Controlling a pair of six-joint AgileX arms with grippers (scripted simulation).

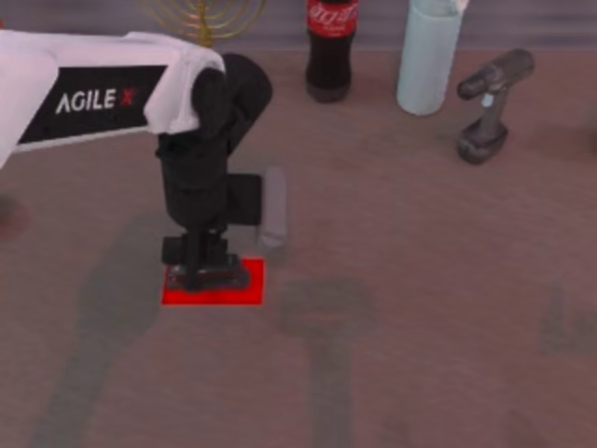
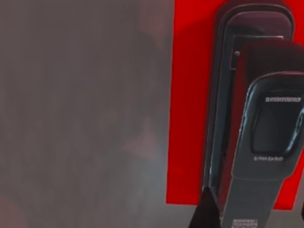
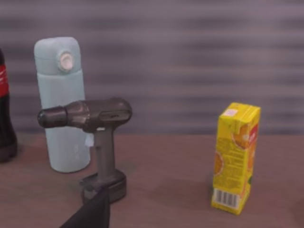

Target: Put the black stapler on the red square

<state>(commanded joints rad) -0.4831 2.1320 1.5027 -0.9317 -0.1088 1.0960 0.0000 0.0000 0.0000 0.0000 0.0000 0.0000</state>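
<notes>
The black stapler (image 1: pixel 222 276) lies along the upper edge of the red square (image 1: pixel 244 292), left of the table's middle. My left gripper (image 1: pixel 205 271) comes straight down over it and is open around the stapler. In the left wrist view the stapler (image 2: pixel 275 128) fills the frame close up, lengthwise on the red square (image 2: pixel 190 118), with one dark fingertip (image 2: pixel 207 211) against its side. My right arm is parked outside the top view.
Along the back edge stand a gold wire rack (image 1: pixel 203 14), a cola bottle (image 1: pixel 330 47), a pale blue flask (image 1: pixel 427 58) and a dark grey power drill (image 1: pixel 490 107). A yellow juice carton (image 3: pixel 236 156) stands to the right of the drill.
</notes>
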